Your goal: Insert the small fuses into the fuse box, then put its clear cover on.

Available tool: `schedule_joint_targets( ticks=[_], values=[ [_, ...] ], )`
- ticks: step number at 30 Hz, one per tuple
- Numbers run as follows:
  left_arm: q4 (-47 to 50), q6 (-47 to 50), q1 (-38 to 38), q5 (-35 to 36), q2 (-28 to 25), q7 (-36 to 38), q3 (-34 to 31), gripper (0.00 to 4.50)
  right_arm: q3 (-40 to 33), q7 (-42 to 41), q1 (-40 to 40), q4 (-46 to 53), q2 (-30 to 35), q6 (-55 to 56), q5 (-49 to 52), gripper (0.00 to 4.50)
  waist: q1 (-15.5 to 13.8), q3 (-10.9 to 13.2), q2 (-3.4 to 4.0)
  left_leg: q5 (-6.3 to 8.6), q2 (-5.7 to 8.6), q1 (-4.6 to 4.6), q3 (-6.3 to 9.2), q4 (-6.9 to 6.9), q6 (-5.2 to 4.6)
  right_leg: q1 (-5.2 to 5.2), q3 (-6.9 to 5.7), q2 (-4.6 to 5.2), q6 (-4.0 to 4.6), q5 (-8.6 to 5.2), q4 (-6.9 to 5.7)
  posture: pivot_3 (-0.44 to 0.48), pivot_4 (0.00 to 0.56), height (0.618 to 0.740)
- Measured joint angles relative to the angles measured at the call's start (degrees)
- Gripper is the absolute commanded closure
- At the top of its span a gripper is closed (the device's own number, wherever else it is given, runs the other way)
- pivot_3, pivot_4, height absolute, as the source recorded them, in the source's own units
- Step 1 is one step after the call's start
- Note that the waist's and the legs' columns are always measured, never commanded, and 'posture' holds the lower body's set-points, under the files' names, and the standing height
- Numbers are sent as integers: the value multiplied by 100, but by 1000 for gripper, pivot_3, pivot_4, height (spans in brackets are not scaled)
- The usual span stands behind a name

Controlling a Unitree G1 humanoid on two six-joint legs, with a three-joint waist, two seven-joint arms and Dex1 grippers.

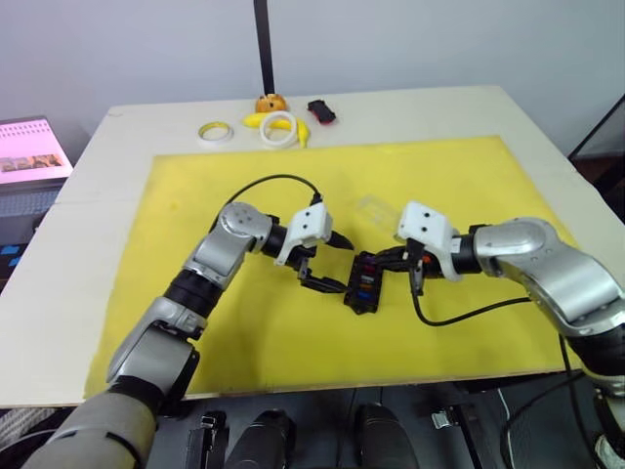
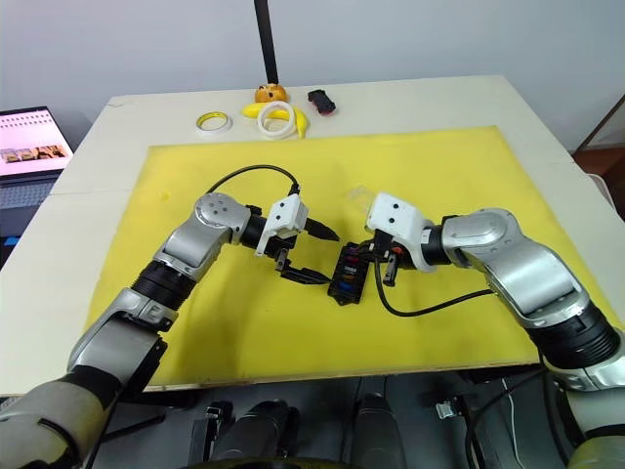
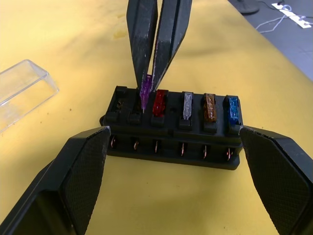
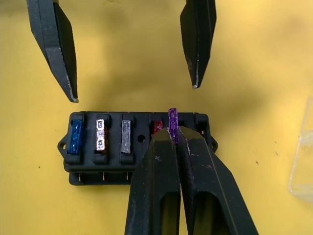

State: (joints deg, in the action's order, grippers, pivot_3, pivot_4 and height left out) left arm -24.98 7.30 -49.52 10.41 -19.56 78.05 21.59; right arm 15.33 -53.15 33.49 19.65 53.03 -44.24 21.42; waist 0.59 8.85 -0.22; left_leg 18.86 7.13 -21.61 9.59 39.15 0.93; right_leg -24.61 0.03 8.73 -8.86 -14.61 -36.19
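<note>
Resting on the yellow mat point(image 1: 244, 332) in the middle of the worktop point(image 1: 78, 195), the black fuse box point(image 1: 363, 289) sits between both arms. At its left, the left gripper point(image 1: 322, 262) hovers with jaws spread wide. In the box sit blue point(image 4: 76, 136), orange point(image 4: 100, 135), grey point(image 4: 126, 133) and red point(image 4: 157, 127) fuses. From the box's right, the right gripper point(image 4: 172, 138) pinches a purple fuse point(image 4: 172, 120) at a slot beside the red one. The clear cover point(image 3: 22, 90) lies just beyond the box.

- My right gripper point(image 4: 172, 128) covers part of the red fuse point(image 4: 156, 127) in the fuse box point(image 4: 137, 147).
- Clear cover point(image 3: 22, 93) beside the fuse box: cut off at frame edge.
- Sixth slot: empty.
</note>
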Motion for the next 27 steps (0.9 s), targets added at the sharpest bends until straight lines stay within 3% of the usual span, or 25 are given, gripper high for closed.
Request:
schedule_joint_targets(
  ticks=[27],
  values=[
    [92, -1, 21, -105, -7, 51, -6, 89, -12, -181, 75, 30, -117, -196, -303, 4500, -2, 0, 0, 0, 0, 0, 0, 1, 0, 0, 0, 0, 0, 0, -1, 0, 150, 740]
  ],
)
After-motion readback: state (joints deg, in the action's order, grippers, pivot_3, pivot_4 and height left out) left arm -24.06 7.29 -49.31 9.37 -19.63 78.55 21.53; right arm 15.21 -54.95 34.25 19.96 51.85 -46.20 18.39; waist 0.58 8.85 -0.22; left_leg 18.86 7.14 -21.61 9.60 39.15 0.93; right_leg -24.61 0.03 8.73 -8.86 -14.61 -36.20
